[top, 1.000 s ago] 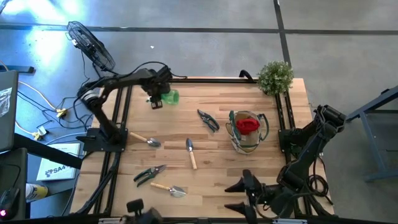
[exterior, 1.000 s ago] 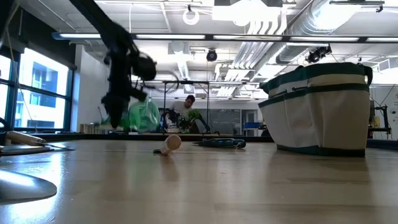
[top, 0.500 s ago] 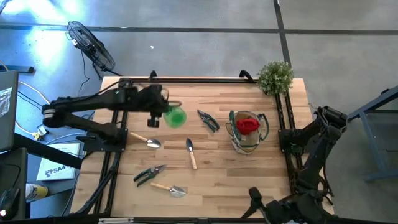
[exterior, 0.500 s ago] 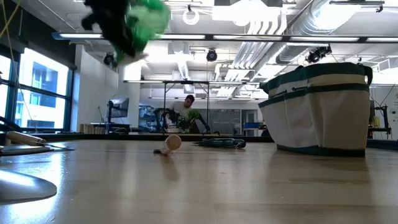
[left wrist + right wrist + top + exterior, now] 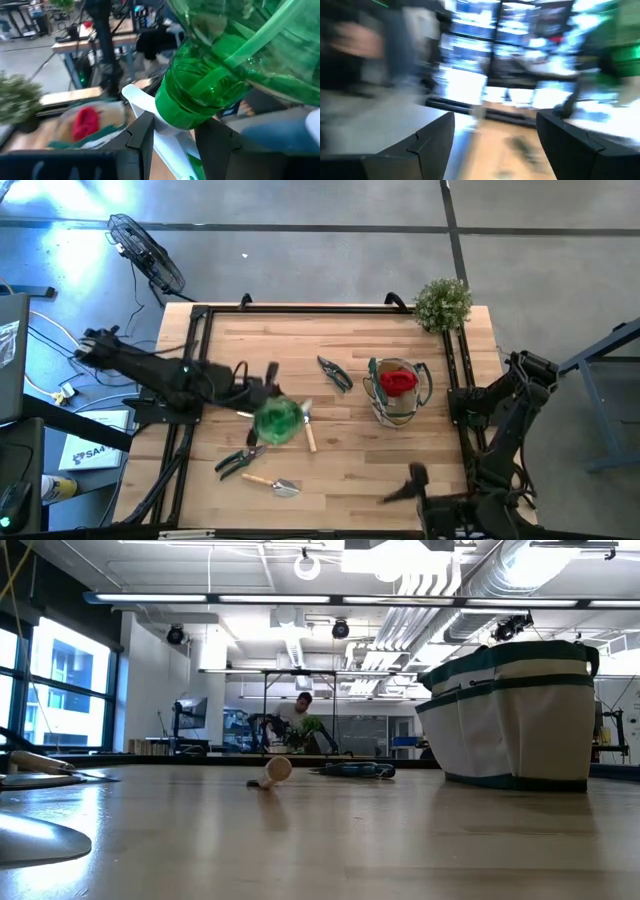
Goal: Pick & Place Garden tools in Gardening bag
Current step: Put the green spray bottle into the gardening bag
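Green spray bottle (image 5: 278, 420) was clamped at its neck between the two dark fingers (image 5: 142, 137) of the left claw (image 5: 262, 393), which was partly closed around it; in the left wrist view the bottle's white nozzle part (image 5: 150, 112) sat between the fingers. In the high view the bottle hung above the middle of the counter (image 5: 340, 470), over the head end of a wooden-handled trowel (image 5: 307, 428).

Gardening bag (image 5: 398, 392) stood at about 3 o'clock from the bottle, well apart from it, with a red glove-like piece (image 5: 398, 381) inside its open top. Dark-handled pruning shears (image 5: 335, 373) lay between bottle and bag, toward 1 o'clock from the bottle. Green-handled pruning shears (image 5: 240, 461) lay at about 7 o'clock from the bottle, and a second trowel (image 5: 272, 483) lay just beyond them toward 6 o'clock. A third trowel (image 5: 233, 405) lay at 9 o'clock, partly under the left arm.

In the low view the bag's beige wall with dark green trim (image 5: 510, 710) stood at the right side, and a round wooden handle end (image 5: 277, 769) showed near the centre.

Right claw (image 5: 410, 485) sat at the counter's near edge, toward 5 o'clock from the bottle, fingers (image 5: 427, 145) spread wide and holding nothing.

A bushy green plant (image 5: 442, 302) stood at the counter's far right corner. A fan (image 5: 146, 252) stood on the floor beyond the far left corner.
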`<act>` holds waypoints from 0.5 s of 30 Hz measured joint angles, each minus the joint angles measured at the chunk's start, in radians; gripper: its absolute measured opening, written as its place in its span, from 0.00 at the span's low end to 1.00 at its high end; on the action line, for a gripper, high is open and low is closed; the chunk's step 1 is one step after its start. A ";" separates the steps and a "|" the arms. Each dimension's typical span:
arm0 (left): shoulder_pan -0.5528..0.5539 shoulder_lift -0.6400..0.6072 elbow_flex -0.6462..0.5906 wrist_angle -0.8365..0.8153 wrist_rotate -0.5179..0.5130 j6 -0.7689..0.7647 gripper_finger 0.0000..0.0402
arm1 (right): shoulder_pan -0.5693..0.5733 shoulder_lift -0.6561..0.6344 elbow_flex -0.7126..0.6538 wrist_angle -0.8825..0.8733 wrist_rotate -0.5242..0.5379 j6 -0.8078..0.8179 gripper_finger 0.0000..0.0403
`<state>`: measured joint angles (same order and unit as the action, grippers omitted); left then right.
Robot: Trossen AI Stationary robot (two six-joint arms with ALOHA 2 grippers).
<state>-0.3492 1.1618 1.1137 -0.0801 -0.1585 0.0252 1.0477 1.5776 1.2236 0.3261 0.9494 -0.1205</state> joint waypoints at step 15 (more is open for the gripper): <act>-0.129 0.322 -0.001 0.492 -0.146 -0.032 0.27 | -0.176 0.000 0.000 0.078 0.186 -0.254 0.67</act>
<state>-0.4782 1.4842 1.1130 0.4122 -0.3046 -0.0064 0.8713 1.5774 1.2236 0.4039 1.1353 -0.3746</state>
